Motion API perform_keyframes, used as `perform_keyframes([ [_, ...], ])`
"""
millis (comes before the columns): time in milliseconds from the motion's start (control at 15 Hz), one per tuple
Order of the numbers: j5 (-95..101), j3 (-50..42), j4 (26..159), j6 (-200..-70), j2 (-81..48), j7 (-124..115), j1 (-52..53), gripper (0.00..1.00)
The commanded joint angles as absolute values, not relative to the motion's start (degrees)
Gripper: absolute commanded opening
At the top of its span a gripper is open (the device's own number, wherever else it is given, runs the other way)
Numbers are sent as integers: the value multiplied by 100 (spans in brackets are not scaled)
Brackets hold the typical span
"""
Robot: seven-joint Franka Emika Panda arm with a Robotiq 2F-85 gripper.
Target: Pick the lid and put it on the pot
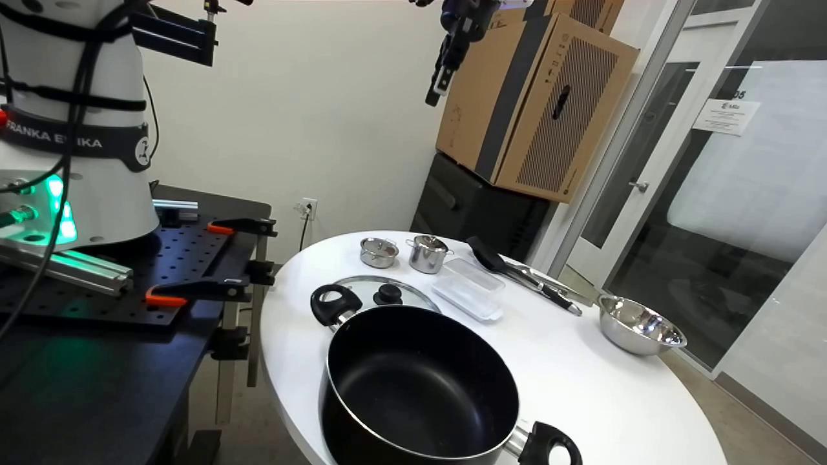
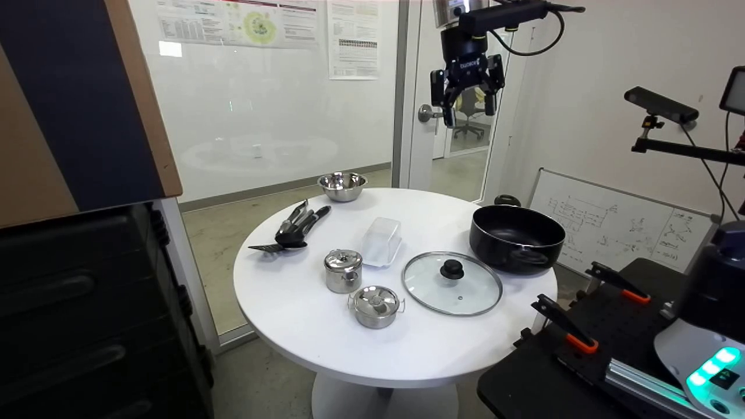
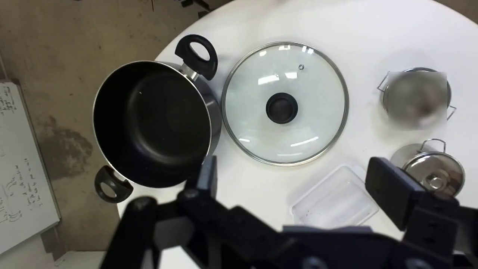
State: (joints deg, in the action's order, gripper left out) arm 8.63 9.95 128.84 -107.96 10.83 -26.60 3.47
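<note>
The round clear glass lid with a metal rim and black knob lies flat, knob up, on the white table; it shows in both exterior views point(image 1: 356, 289) point(image 2: 428, 294) and in the wrist view point(image 3: 317, 108). The wide black pot stands beside the lid, open on top with nothing inside, in both exterior views point(image 1: 420, 400) point(image 2: 506, 247) and the wrist view point(image 3: 164, 123). My gripper is open and empty, high above the table, in both exterior views point(image 1: 434, 97) point(image 2: 469, 116). In the wrist view its fingers point(image 3: 293, 164) are wide apart, with the lid ahead of them.
A clear plastic box point(image 2: 381, 241) lies by the lid. Two small lidded steel pots point(image 2: 343, 273) point(image 2: 376, 308) stand nearby. Black utensils point(image 2: 297, 227) and a steel bowl point(image 2: 342, 187) lie at the table's point(image 2: 302, 326) far side. Cardboard boxes point(image 1: 517, 103) are stacked behind the table.
</note>
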Motion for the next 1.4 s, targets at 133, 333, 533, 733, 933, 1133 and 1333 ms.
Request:
perform_keyframes([
  [133, 1265, 867, 13326, -11855, 1075, -1690, 379, 100],
  [333, 1808, 704, 13624, -12678, 812, -979, 266, 100],
  [533, 2068, 489, 13815, -13329, 347, -525, 153, 100],
  [733, 1788, 314, 13742, -13276, -226, 157, 117, 100],
  [933, 1616, 251, 13563, -13020, -798, 698, 112, 100],
  [1133, 1760, 186, 13371, -12888, -1271, 680, 117, 100],
  [1333, 1847, 133, 13529, -13072, -1224, 452, 151, 100],
])
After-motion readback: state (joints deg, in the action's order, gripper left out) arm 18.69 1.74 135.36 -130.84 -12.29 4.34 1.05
